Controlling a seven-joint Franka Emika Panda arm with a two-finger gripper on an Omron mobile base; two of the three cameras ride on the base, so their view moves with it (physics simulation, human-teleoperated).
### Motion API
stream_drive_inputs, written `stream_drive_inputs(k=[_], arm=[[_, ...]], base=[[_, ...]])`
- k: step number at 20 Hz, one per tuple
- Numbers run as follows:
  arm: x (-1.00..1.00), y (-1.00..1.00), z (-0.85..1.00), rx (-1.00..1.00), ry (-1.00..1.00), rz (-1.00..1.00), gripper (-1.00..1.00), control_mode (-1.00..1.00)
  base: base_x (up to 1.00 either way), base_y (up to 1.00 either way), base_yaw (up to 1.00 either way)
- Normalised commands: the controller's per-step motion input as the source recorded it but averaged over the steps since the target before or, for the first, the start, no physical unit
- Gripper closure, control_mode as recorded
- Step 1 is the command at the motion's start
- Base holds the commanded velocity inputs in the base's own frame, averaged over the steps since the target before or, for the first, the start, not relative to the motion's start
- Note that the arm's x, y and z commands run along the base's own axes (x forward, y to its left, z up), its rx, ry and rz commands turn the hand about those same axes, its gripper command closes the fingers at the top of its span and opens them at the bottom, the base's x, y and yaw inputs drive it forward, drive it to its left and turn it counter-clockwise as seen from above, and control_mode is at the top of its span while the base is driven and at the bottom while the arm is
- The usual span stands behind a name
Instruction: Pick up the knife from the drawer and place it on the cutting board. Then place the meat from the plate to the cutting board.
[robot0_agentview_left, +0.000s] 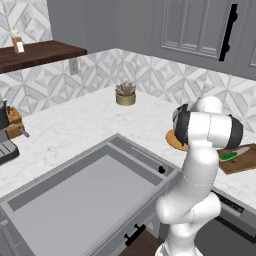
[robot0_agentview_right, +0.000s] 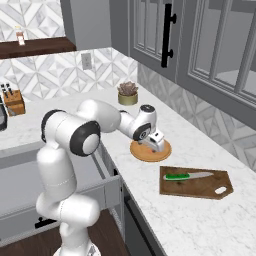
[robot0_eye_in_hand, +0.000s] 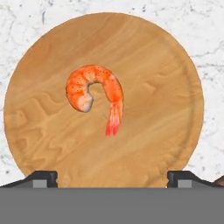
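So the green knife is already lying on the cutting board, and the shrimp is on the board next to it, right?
Not quite. The green knife does lie on the cutting board, but the shrimp is on the round plate, as the hand view shows, with the open jaws hovering above it.

Base views: behind the arm, left and right, looking forward and down; both share the marble counter (robot0_agentview_left: 75, 125), plate (robot0_agentview_right: 162, 152) and cutting board (robot0_agentview_right: 200, 186). Hand view: close, straight down onto the plate.

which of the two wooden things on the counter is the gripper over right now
The round orange-tan wooden plate holding the curled orange shrimp; the open gripper hangs over it. The rectangular dark brown cutting board carries the green-handled knife.
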Motion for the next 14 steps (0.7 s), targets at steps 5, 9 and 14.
stream_drive_inputs(k=[5, 9, 14], arm=[[0.38, -0.13, -0.33, 0.0, 0.07, 0.05, -1.0, -1.0], [0.42, -0.01, -0.23, 0.0, 0.04, 0.04, -1.0, -1.0], [0.35, 0.0, -0.12, 0.0, 0.03, 0.06, -1.0, -1.0]], base=[[0.0, 0.0, 0.0], [0.0, 0.0, 0.0], [0.0, 0.0, 0.0]])
